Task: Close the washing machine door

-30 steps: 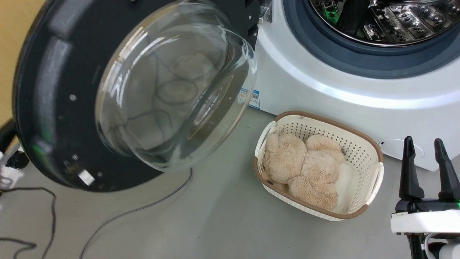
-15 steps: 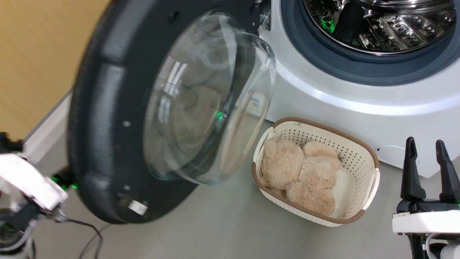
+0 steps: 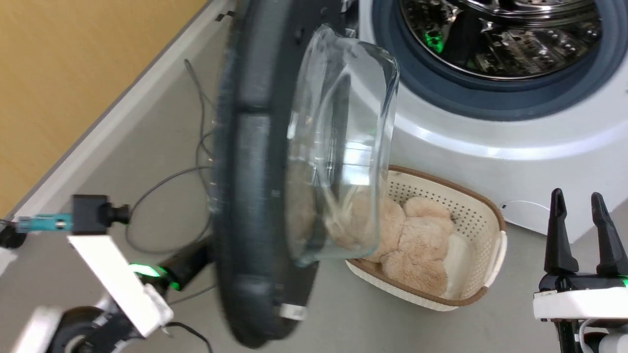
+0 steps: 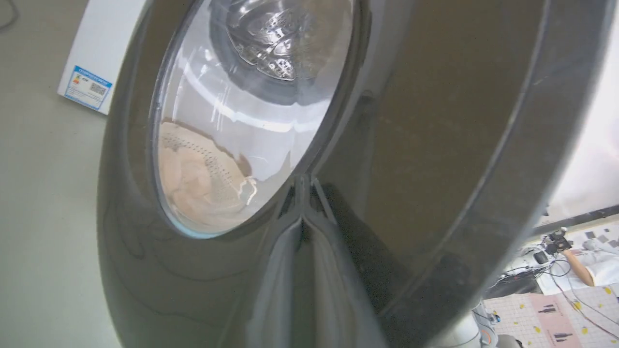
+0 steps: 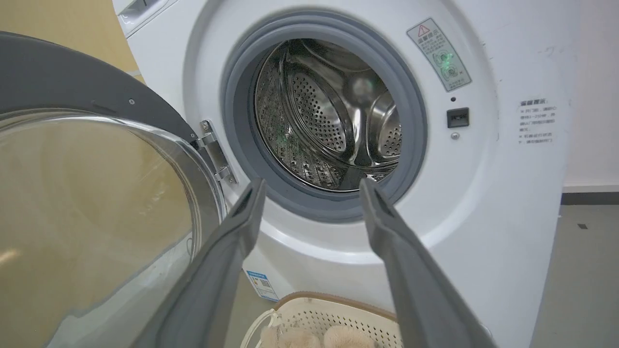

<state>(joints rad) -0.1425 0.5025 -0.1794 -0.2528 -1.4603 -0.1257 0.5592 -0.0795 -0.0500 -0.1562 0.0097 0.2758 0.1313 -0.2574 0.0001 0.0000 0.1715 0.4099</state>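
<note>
Left gripper [image 4: 302, 227] — fingers pressed together, nothing between them, tips set against the glossy black outer face of the door [image 4: 435, 145]. It is a push contact, not a grip. In the head view the door [image 3: 250, 147] stands roughly half open, edge-on to the camera, with its glass bowl [image 3: 343, 147] bulging toward the washing machine [image 3: 466, 142]. The hinge [image 5: 215, 152] sits at the left of the opening.

Right gripper [image 3: 576, 196] — fingers spread, empty, at lower right, facing the drum [image 5: 329, 116].

Judgement on the step: the door is about halfway to shut and needs pushing through to the latch [image 5: 457, 117]. The tips work best out on the rim, away from the hinge, for leverage. The surface looks slick, so the push should follow the arc and stay square to the face, or the tips may skid off. A firm finish is likely needed to seat the bowl in the grey seal [image 5: 237, 121].

Watch: the basket [image 3: 461, 208] of plush toys [image 3: 417, 230] sits just below the opening. The bowl appears to pass above it, though clearance is hard to judge. The right gripper should stay out of the swing.
</note>
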